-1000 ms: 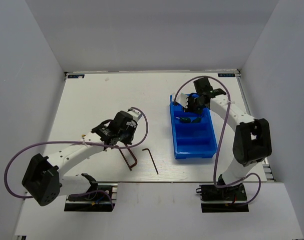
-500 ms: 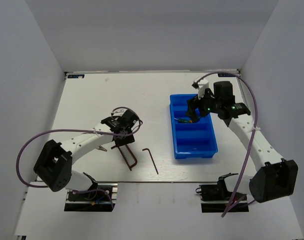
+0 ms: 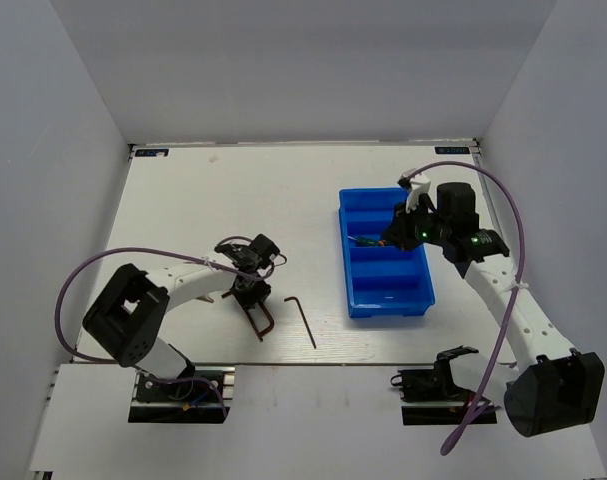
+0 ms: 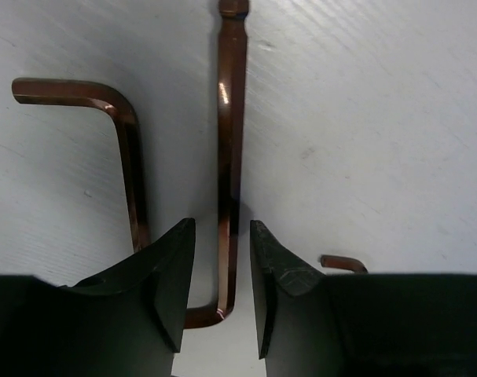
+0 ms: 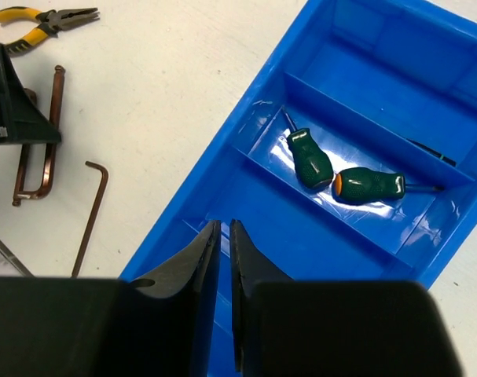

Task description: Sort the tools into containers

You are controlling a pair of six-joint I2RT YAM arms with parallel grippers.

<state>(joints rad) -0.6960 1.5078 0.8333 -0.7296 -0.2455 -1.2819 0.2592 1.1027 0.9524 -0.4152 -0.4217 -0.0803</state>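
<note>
The fingers of the left gripper are seen set apart to either side of one hex key. A sliver of table shows on each side of the shank, so nothing is judged to be clamped yet. The long shank is laid straight along the gap and runs away from the fingertips, with its short leg bent off toward one finger. A squeeze across the shank is therefore all that the pick-up appears to call for. A second hex key is found just beside it, roughly parallel and close enough that it could be nudged or caught. A third hex key is seen apart to the right. The blue tray lies well apart to the right of this cluster, so a carry across the table is expected. The left arm is by far the nearer to the keys. The right gripper is held above the tray, its fingers drawn almost together with nothing between them. Two green screwdrivers rest in one middle compartment, and the pliers are left out on the table.
</note>
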